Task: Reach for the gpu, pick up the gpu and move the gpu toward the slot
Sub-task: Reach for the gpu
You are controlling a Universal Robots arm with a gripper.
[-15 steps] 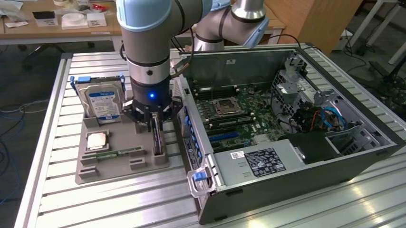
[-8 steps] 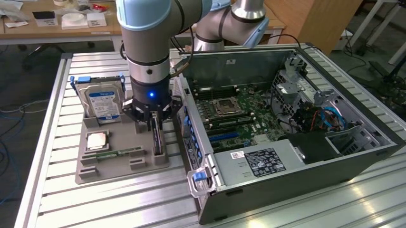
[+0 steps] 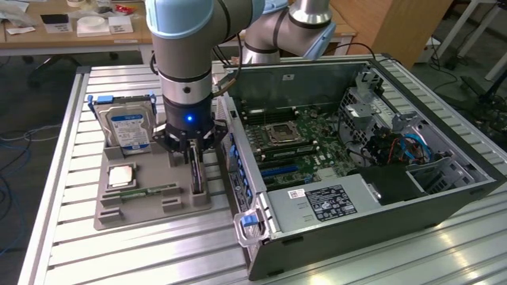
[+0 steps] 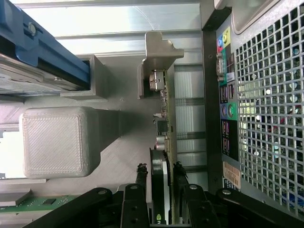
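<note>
There's the gpu (image 3: 195, 175), on edge in the grey holder (image 3: 135, 217) on the slatted metal table (image 3: 142, 255), wooden desk (image 3: 24, 39) behind, the gripper (image 3: 190, 148) straddling it, jaws apart, not yet clamped. One hard drive (image 3: 129, 127) and one memory stick (image 3: 142, 192) left of it, one open computer case (image 3: 357, 208) just right. Its long axis runs near to far, bracket end far.

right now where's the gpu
In the exterior view the gpu stands edge-on at the right side of the grey holder, between the hard drive and the pc case, with the open gripper straddling it.
</note>
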